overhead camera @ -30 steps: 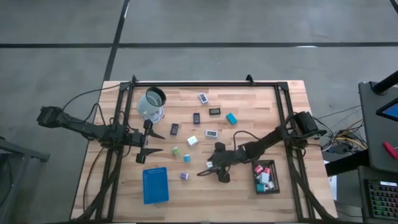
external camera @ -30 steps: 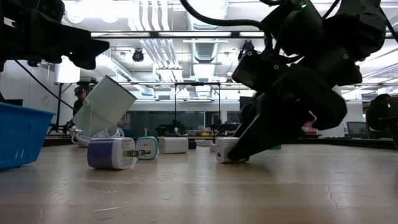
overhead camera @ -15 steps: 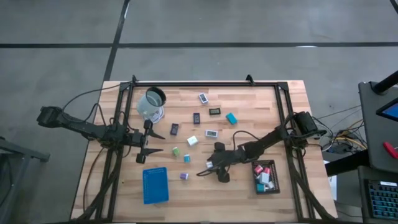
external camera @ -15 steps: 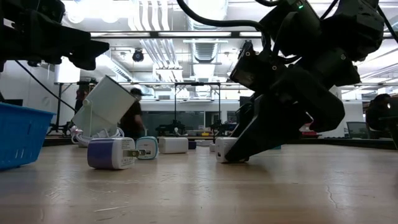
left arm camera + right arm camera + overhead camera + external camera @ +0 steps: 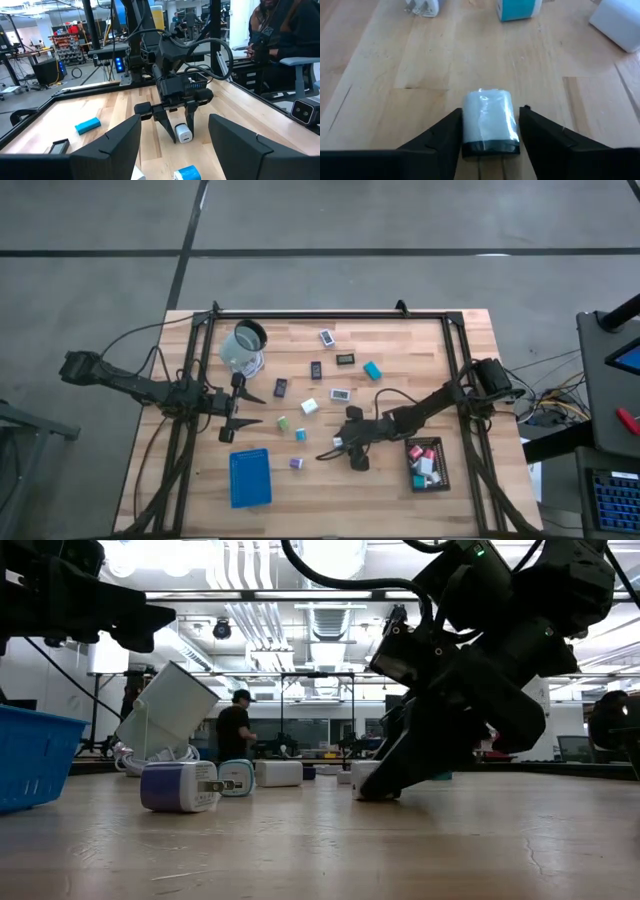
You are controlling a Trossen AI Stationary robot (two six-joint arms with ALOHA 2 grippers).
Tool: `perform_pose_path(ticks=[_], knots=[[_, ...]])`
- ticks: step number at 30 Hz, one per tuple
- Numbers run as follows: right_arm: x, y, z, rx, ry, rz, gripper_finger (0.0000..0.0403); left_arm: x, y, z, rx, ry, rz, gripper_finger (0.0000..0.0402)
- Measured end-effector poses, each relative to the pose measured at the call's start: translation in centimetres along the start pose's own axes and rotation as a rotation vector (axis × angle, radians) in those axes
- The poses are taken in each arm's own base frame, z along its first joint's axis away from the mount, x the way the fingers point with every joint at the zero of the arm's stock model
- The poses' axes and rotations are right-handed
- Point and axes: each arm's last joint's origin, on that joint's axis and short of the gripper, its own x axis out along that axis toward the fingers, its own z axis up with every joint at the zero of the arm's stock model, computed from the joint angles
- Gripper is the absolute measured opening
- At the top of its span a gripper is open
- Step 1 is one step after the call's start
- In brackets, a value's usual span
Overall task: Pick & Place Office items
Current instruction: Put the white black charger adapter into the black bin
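1. Right gripper (image 5: 487, 131) was down at the table near the black tray (image 5: 437, 467), fingers either side of a small white block with a dark end (image 5: 487, 122). The fingers looked to be touching its sides or just off them; I couldn't tell if the grip was firm.
2. The same block (image 5: 183, 133) showed in the left wrist view, sitting on the wood between the right gripper's fingers, not lifted.
3. Left gripper (image 5: 249, 409) hung over the left part of the table beside the clear cup (image 5: 243, 346), fingers spread, holding nothing.
4. Handling guess: the block looked like light, rigid plastic with smooth rounded faces, so probably slippery. Best hold is across the two flat long sides, mid-length, where the fingers already sat.
5. Other items lay scattered mid-table: a purple block (image 5: 296, 463), a teal block (image 5: 372, 370), flat dark rectangles (image 5: 345, 359). Several pieces already sat in the black tray. The blue tray (image 5: 250, 477) looked empty.
6. No brand, label or text was readable in any view.
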Motion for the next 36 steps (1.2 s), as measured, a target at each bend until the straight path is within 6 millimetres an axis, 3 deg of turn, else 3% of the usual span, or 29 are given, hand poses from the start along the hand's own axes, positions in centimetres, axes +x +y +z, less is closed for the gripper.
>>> perform_pose_path(ticks=[6,24,36], knots=[[-0.1,0.0,0.1,0.001,-0.003,0.000,0.0129,0.0,0.0,0.0,0.000,0.001,0.000,0.0237],[-0.1,0.0,0.2,0.003,-0.006,0.002,0.0130,0.0,0.0,0.0,0.000,0.001,0.000,0.0237],[-0.8,0.2,1.4,0.005,-0.048,0.009,0.0133,0.0,0.0,0.0,0.000,0.001,-0.001,0.0237]])
